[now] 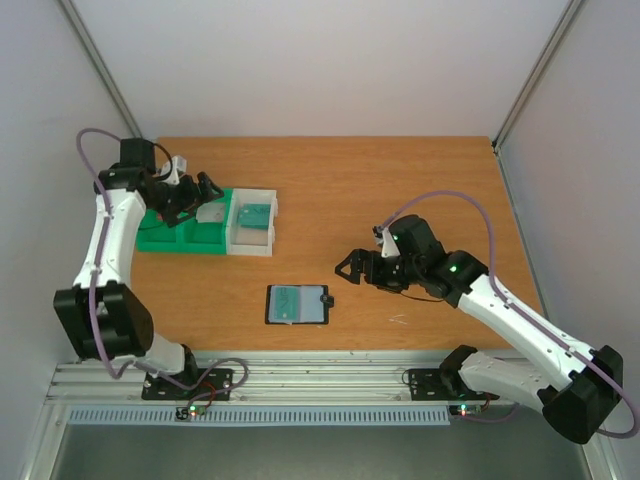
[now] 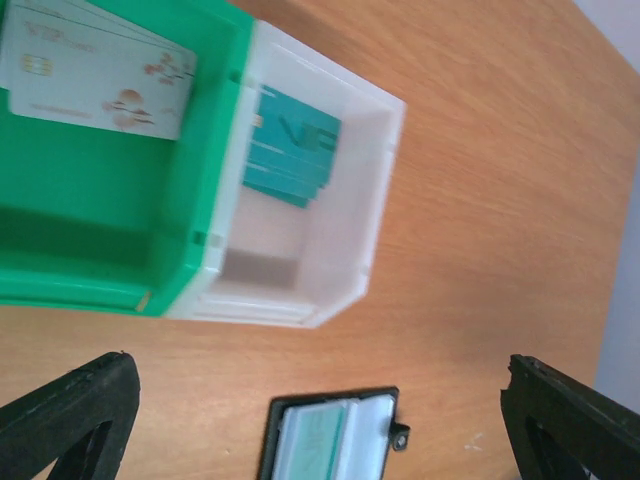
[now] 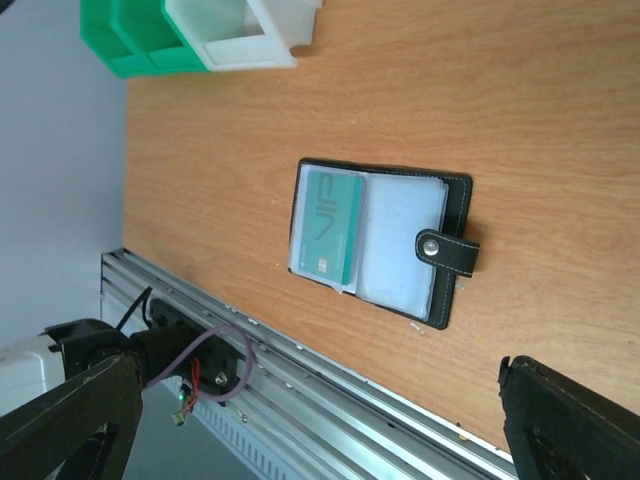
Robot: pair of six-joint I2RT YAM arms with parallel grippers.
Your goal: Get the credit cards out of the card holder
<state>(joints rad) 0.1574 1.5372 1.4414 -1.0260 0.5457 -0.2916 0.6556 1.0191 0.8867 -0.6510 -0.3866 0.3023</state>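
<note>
A: One teal card [image 3: 333, 228], in the open wallet [image 3: 455, 215], ahead of the right gripper [image 1: 345, 270], untouched. Handling?
B: Light, stiff, slick, probably. Pinch an exposed edge. Both grippers spread, empty; left gripper [image 1: 200, 197] above the trays [image 1: 180, 247].

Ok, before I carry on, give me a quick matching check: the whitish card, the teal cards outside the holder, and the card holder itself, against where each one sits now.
Things:
1. whitish card
2. teal cards
3. card holder

Places:
A. lying open on the bare table
B. in the green tray
C. in the white tray

Pairs: 1-B; 2-C; 3-A
</note>
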